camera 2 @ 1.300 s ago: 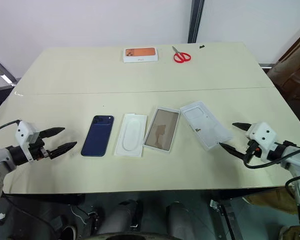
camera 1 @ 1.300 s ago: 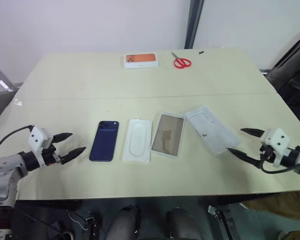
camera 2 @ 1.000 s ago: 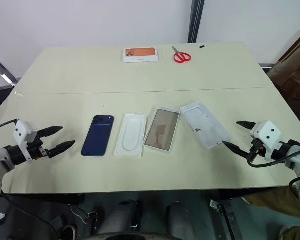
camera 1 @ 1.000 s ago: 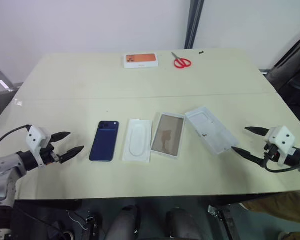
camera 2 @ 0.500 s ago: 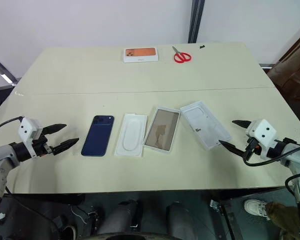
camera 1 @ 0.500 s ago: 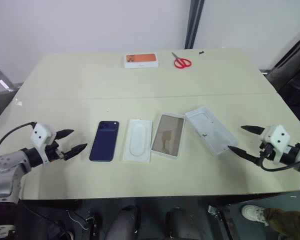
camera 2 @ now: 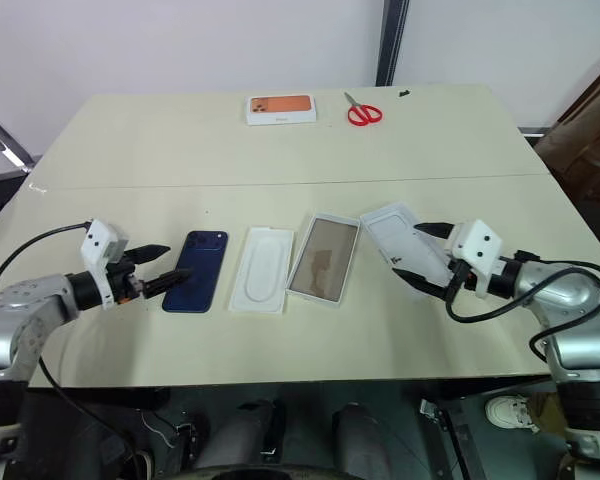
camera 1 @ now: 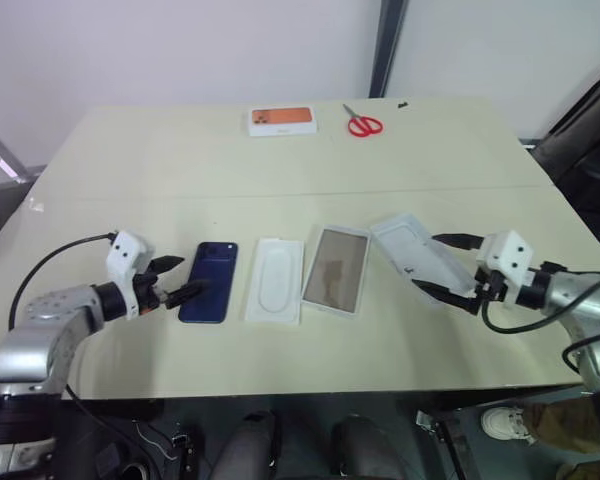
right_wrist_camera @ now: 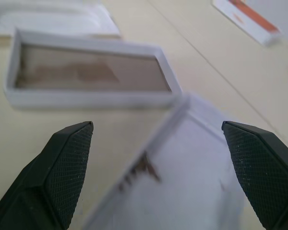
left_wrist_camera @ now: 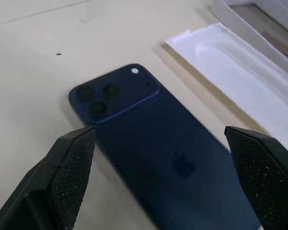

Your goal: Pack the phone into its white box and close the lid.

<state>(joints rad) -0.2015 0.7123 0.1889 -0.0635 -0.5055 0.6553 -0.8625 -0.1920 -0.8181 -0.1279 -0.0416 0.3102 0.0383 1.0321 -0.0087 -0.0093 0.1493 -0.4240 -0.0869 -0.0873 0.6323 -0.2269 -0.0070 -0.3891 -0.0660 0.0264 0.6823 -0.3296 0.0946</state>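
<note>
Fingers spread on both: left gripper (camera 1: 183,279) beside phone (camera 1: 209,281), right gripper (camera 1: 446,268) over lid (camera 1: 421,258).

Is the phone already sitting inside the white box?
No, the phone lies flat on the table, back up, with a white insert tray between it and the white box.
</note>
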